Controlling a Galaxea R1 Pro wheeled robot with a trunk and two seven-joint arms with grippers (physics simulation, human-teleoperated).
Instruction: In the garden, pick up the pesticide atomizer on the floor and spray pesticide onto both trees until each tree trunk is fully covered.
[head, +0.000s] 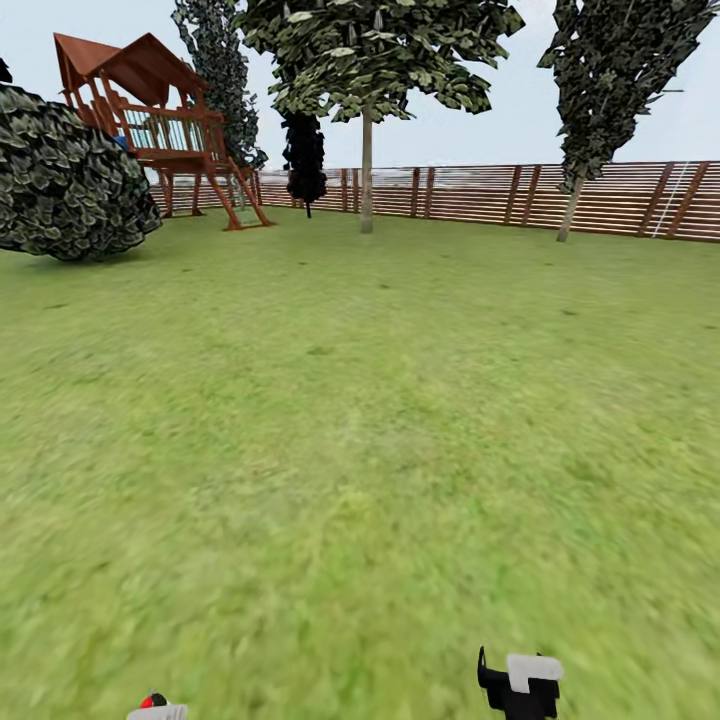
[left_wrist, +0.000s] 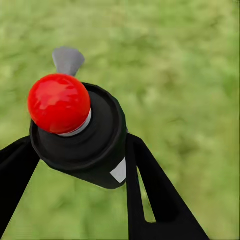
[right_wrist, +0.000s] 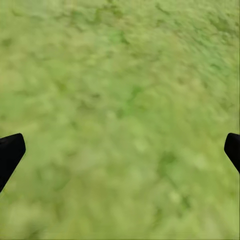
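A wide green lawn (head: 360, 420) runs to a brown slatted fence (head: 600, 200), with 2 pale-trunked trees (head: 367, 165) and a wooden play tower (head: 160, 120) at the far side. The left wrist view shows the left gripper (left_wrist: 75, 155) clamped on the dark spray can (left_wrist: 95, 145), its red button (left_wrist: 59, 103) and grey nozzle (left_wrist: 68, 60) over grass, with no readable writing. The right gripper (right_wrist: 120, 150) hangs spread wide, holding nothing.

Open grass (head: 360, 430) stretches ahead to the slatted fence (head: 600, 200), with trees standing on it. A tree trunk (head: 367, 170) rises straight ahead near the fence, another (head: 570, 210) to its right. A round bush (head: 65, 185) and a wooden play tower (head: 150, 120) block the far left. Under the right gripper (right_wrist: 120, 150) lies bare turf, though blurred.
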